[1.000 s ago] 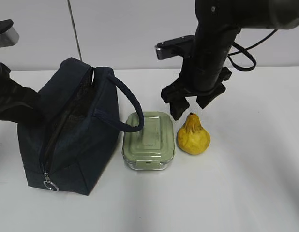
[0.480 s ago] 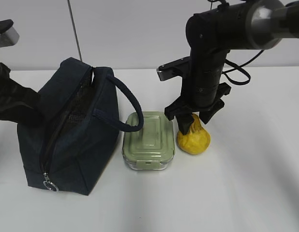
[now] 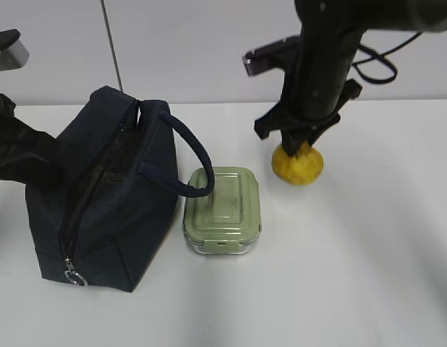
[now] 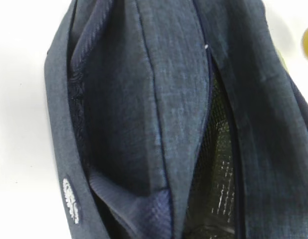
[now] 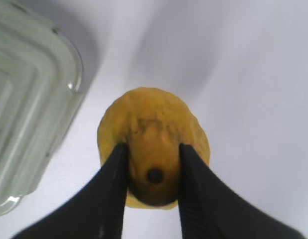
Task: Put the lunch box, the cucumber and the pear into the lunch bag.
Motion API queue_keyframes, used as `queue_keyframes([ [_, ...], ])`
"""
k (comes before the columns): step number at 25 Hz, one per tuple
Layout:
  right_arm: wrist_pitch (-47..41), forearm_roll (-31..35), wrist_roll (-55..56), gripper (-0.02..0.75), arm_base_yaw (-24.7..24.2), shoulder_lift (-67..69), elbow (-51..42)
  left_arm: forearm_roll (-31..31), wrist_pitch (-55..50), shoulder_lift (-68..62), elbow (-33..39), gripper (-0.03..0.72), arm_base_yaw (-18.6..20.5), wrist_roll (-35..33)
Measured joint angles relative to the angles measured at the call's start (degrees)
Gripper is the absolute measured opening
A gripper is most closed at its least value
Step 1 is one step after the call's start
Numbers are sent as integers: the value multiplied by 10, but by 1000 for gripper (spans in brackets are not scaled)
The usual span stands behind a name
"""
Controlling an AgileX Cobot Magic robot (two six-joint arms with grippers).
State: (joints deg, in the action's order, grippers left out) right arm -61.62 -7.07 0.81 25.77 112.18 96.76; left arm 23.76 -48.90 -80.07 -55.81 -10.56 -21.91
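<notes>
The yellow pear [image 3: 299,165] hangs in my right gripper [image 3: 296,141], lifted off the table right of and behind the lunch box [image 3: 222,210]. In the right wrist view the two black fingers clamp the pear's neck [image 5: 154,124], the gripper [image 5: 153,149] shut on it, with the lunch box's sage-green lid [image 5: 29,99] at the left. The navy lunch bag [image 3: 108,210] stands at the left with its top unzipped; the left wrist view looks into its opening [image 4: 159,99]. My left arm [image 3: 17,152] is against the bag's far left side, its fingers hidden. The cucumber is out of view.
The bag's loop handle [image 3: 187,155] arches over the lunch box's left corner. A silver ring pull [image 3: 74,277] hangs at the bag's near end. The white table [image 3: 368,275] runs to a pale wall behind.
My right gripper came down over the pear, shut on its neck and lifted it up and slightly back from beside the lunch box. The bag, box and left arm have not moved.
</notes>
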Motion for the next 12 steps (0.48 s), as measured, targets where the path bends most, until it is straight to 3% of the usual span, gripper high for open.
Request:
queue_keyframes([
  [2,16,39,-17,221,1,-31,18,0,0,0,0,-16,0,0],
  [4,39,121,-69,221,3,-58,34,0,0,0,0,-16,0,0],
  [9,86,434,-284,221,18,-70,46,-1,0,0,0,-16,0,0],
  [12,95,526,-363,221,27,-59,46,-1,0,0,0,-16,0,0],
])
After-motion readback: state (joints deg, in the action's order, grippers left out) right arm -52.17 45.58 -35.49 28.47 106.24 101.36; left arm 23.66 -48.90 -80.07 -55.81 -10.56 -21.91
